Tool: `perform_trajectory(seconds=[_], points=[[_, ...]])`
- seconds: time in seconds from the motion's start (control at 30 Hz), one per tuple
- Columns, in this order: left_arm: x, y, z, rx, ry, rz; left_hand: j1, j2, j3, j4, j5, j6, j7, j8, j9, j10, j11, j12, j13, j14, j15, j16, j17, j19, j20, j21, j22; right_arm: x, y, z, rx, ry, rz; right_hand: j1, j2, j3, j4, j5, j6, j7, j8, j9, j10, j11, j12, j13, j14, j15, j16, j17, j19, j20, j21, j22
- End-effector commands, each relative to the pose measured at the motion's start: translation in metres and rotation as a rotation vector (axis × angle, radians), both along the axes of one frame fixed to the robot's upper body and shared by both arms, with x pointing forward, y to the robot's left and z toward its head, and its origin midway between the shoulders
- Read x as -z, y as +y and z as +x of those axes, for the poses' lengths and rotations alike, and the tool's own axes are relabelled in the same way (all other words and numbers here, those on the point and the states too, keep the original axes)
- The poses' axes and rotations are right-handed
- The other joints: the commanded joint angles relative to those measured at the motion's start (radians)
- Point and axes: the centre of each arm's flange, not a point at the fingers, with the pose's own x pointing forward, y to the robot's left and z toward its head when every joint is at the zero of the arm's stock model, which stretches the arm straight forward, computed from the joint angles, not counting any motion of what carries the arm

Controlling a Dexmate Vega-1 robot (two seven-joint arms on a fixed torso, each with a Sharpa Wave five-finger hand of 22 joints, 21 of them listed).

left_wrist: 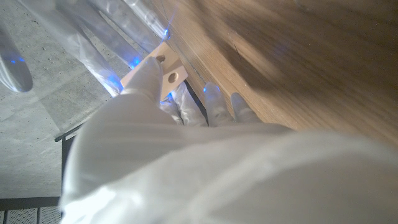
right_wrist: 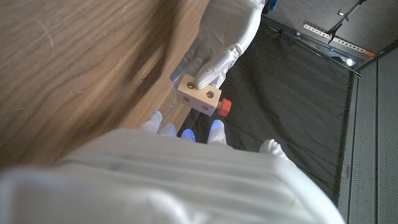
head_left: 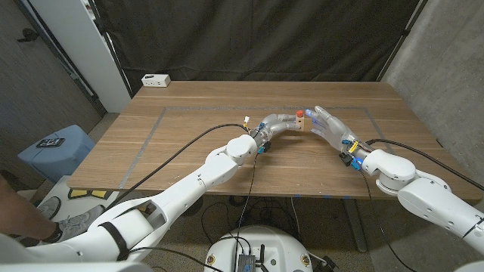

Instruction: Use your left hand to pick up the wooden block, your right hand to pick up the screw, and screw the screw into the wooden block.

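Wooden block gripped by left hand above the middle of the table; red screw seated in it, right hand open close by.

White arms, translucent fingers, black cables

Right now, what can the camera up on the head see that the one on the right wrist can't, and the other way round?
The head view alone takes in both white arms, the whole wooden table, a white box at its far edge and a blue stool beside it. The right wrist view alone gives the holes in the wooden block and a metal rail behind. Both share the left hand holding the block, the red screw sticking out of it, and the right hand close by.
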Motion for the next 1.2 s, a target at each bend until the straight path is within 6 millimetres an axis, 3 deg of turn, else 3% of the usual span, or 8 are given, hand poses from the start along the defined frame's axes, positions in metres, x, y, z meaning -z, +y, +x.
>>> perform_trajectory(seconds=[0.03, 1.2], points=[[0.000, 0.001, -0.003, -0.002, -0.007, 0.005, -0.001, 0.006, 0.002, 0.005, 0.008, 0.002, -0.001, 0.005, 0.004, 0.007, 0.002, 0.009, 0.002, 0.000, -0.049, 0.002, 0.002, 0.007, 0.005, 0.003, 0.006, -0.004, 0.003, 0.009, -0.021, -0.010, -0.014, -0.010, 0.002, 0.007, -0.001, 0.010, -0.012, 0.000, -0.002, 0.004, -0.193, 0.008, -0.001, 0.002, -0.192, 0.002, 0.007, 0.002, -0.007, 0.006, 0.005, 0.005], [0.000, 0.004, -0.004, -0.005, -0.007, 0.000, -0.005, 0.007, 0.000, 0.007, 0.010, -0.006, -0.005, 0.003, 0.004, 0.000, 0.002, 0.007, 0.003, -0.002, -0.048, 0.002, 0.002, 0.006, 0.006, 0.003, 0.006, -0.008, 0.014, 0.015, -0.059, -0.021, -0.028, -0.027, -0.001, 0.003, 0.010, 0.012, 0.007, 0.003, 0.018, 0.005, -0.198, 0.009, 0.001, 0.002, -0.192, 0.003, 0.010, 0.005, -0.009, 0.007, 0.005, 0.006]])
